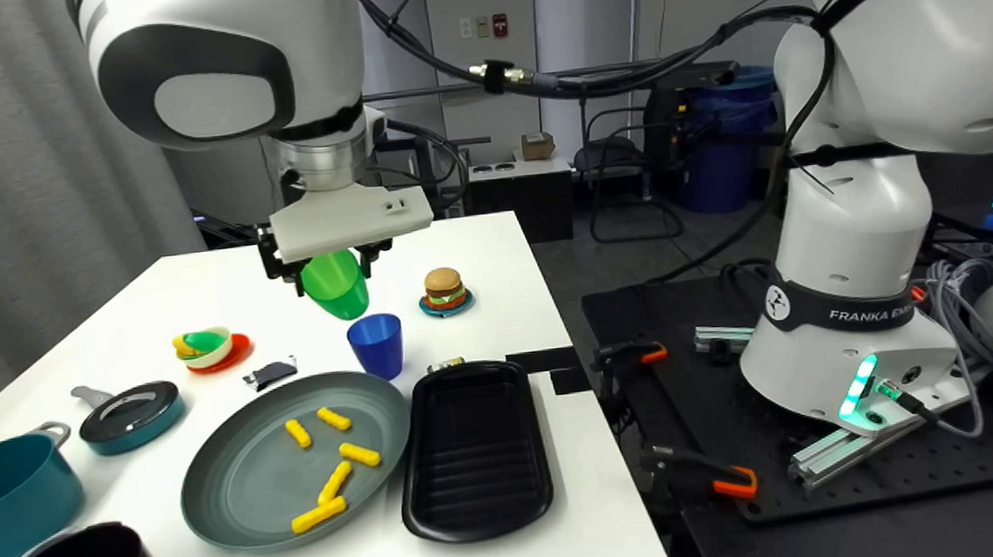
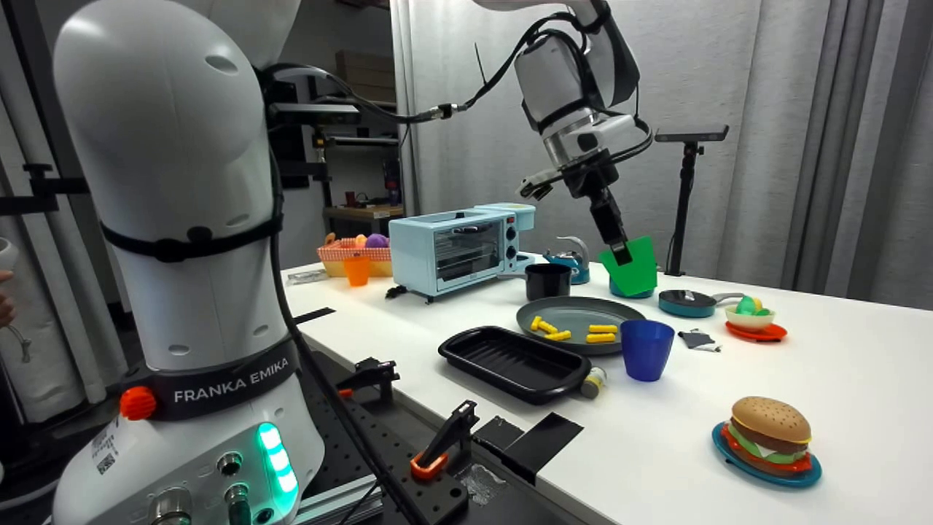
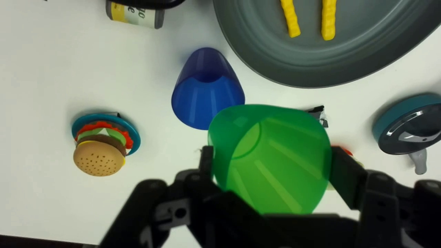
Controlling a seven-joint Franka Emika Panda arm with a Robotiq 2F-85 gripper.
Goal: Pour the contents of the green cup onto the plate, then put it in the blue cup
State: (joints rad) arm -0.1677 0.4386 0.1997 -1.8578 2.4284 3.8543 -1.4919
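Clamped in the tool (image 3: pixel 271 164) above the white desk (image 2: pixel 838 350), the tilted, round-walled green plastic cup (image 2: pixel 640 268) should be righted and centred over the upright, tapered blue plastic cup (image 1: pixel 376 346) before lowering.

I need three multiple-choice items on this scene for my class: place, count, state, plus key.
1. The blue cup stands:
A. On the table beside the plate
B. In the black tray
C. On the plate

2. How many yellow sticks lie on the plate?
A. Two
B. Three
C. Five

3. The gripper is:
A. Holding nothing
B. Holding the green cup
C. Holding the blue cup

1 A: white table shows between cup and plate in the wrist view.
2 C: five show in both exterior views.
3 B: its fingers clasp the green cup in the wrist view.
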